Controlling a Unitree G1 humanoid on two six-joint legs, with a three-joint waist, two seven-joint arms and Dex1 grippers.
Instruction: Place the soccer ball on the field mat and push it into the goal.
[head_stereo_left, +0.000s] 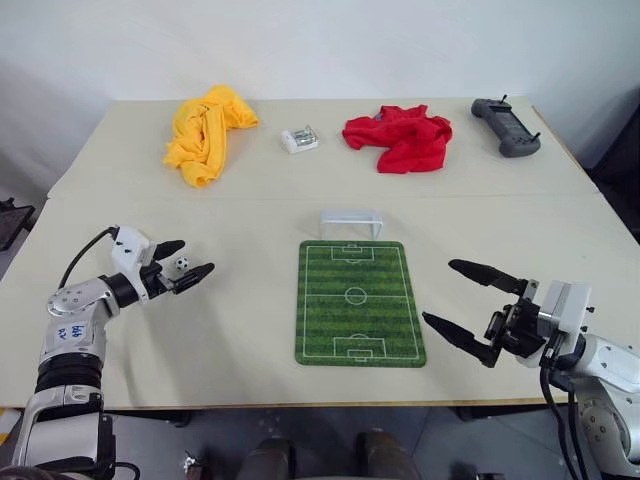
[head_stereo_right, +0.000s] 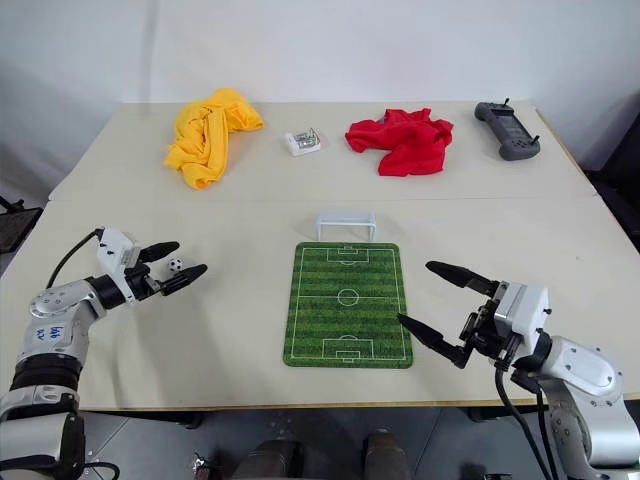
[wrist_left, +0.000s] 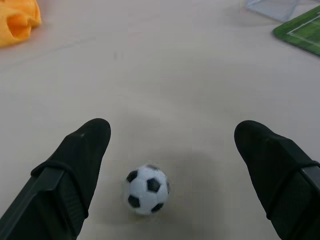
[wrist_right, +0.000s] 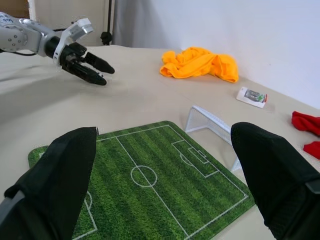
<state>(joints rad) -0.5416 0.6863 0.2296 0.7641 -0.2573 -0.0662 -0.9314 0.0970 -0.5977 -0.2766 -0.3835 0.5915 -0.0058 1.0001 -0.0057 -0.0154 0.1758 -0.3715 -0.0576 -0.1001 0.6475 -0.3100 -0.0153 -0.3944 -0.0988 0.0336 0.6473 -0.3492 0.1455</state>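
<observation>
The soccer ball (head_stereo_left: 181, 264), tiny, white with black patches, lies on the bare table left of the field mat (head_stereo_left: 358, 301). My left gripper (head_stereo_left: 188, 264) is open, one finger on each side of the ball (wrist_left: 147, 190), which rests on the table untouched between them. The green mat with white pitch lines lies flat at the table's middle front. The small white goal (head_stereo_left: 351, 221) stands just beyond the mat's far short edge. My right gripper (head_stereo_left: 464, 296) is open and empty, hovering off the mat's right front corner, pointing across the mat (wrist_right: 150, 190).
Along the far side of the table (head_stereo_left: 250, 330) lie a yellow cloth (head_stereo_left: 205, 132), a small white battery pack (head_stereo_left: 299, 139), a red cloth (head_stereo_left: 400, 136) and a dark handheld controller (head_stereo_left: 506, 127). The table's front edge runs well below both grippers.
</observation>
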